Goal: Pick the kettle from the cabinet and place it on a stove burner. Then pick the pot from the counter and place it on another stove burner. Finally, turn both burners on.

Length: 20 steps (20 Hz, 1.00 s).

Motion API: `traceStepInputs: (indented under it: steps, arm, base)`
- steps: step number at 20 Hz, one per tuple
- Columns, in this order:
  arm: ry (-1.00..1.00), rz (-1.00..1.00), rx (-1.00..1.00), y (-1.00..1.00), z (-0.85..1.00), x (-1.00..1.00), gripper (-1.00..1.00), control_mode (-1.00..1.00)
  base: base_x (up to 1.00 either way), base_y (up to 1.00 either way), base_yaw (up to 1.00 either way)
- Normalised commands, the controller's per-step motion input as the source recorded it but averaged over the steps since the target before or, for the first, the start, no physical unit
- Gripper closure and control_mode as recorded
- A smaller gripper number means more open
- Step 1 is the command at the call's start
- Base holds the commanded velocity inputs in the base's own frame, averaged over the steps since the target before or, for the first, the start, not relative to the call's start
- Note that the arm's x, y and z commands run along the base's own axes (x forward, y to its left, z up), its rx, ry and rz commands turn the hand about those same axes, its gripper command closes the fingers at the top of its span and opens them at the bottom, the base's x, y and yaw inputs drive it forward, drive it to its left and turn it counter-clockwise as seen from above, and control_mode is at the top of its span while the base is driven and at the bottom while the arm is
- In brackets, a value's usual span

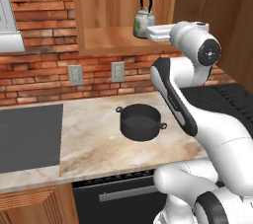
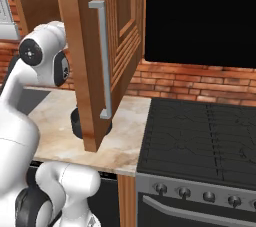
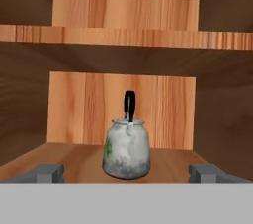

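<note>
1. Writing: no brand, label or legible text on any item; the kettle (image 3: 126,153) carries only a green leaf mark on its whitish body.
2. Kettle: upright on the lower shelf of the cabinet (image 1: 106,40), long axis vertical; its thin black handle (image 3: 129,104) arches straight up at 12 o'clock and appears nearly edge-on in the hand view; spout direction cannot be told.
3. Gripper (image 3: 126,172): jaws stand wide, holding nothing; the two fingertips (image 3: 48,172) sit at 8 and 4 o'clock of the kettle, apart from it, level with its base; in the left base view the hand is just beside the kettle, at its 4 o'clock.
4. Pot (image 1: 141,122): upright on the counter (image 1: 94,139), open mouth up, loop handles at 10 and 4 o'clock; below the cabinet.
5. Surfaces: beige veined counter; dark grey flat panel (image 1: 29,136) at the pot's 9 o'clock; black cooktop (image 2: 200,141) with grates and a row of knobs (image 2: 207,197) on its front.
6. Room: red brick wall (image 1: 44,25) with two outlets (image 1: 96,73); cabinet door (image 2: 100,56) swung open, steel bar handle vertical.
</note>
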Motion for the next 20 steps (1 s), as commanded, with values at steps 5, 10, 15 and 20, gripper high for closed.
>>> traceStepInputs:
  steps: [5,10,15,20]
  arm:
    - [0.05,0.0,0.05,-0.1,0.15,0.38,-1.0,-1.0]
    - [0.02,0.0,0.02,-0.04,0.17,0.32,-1.0,-1.0]
    - [0.01,0.0,0.0,-0.02,0.11,0.27,-1.0,-1.0]
    - [0.0,0.0,0.0,0.0,0.01,0.25,-1.0,-1.0]
  base:
    - [0.0,0.0,0.0]
    - [0.0,0.0,0.0]
    - [0.0,0.0,0.0]
    - [0.0,0.0,0.0]
